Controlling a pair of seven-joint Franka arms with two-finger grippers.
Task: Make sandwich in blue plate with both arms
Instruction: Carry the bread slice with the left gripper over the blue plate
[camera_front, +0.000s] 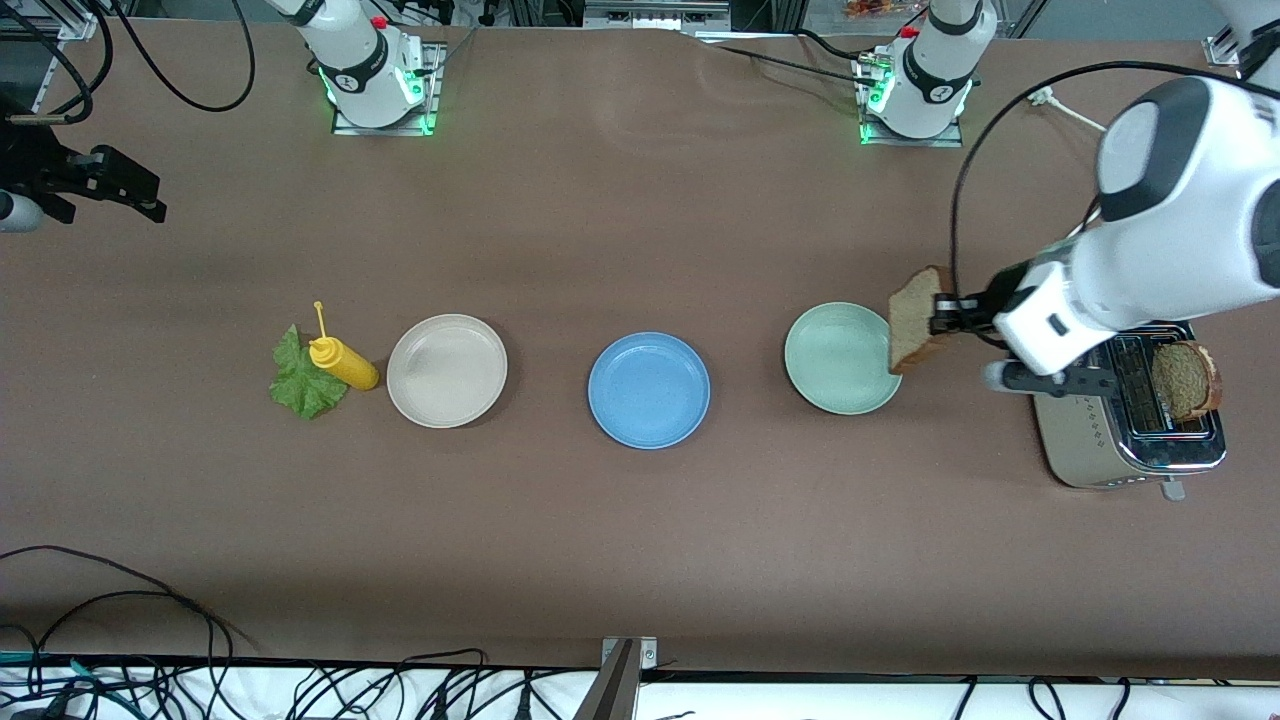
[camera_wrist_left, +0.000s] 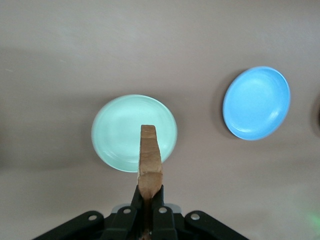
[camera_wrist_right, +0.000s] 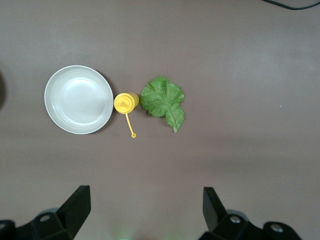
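- Brown wholemeal bread slice (camera_front: 915, 333) is held edge-on in the left gripper (camera_front: 938, 318), fingers (camera_wrist_left: 159, 199) clamped on its lower edge, hanging over the rim of the pale green plate (camera_front: 835, 358). The upright hold probably follows from lifting it out of a toaster slot.
- Second slice (camera_front: 1186, 379) stands in a slot of the steel toaster (camera_front: 1135, 425), at the left arm's end of the bench; likely the next pick.
- Blue plate (camera_front: 648, 390) sits bare mid-bench, between the green plate and the beige plate (camera_front: 446, 370). The held slice is not yet over it; judged step: carry toward the blue plate, then tip flat.
- Lettuce leaf (camera_front: 303, 378) lies flat on the bench, touching the yellow squeeze bottle (camera_front: 343, 362), which stands just beside the beige plate.
- Right gripper (camera_wrist_right: 145, 207) waits high up, off to one side of the lettuce and bottle, fingers spread wide, holding nothing; well placed for the leaf.
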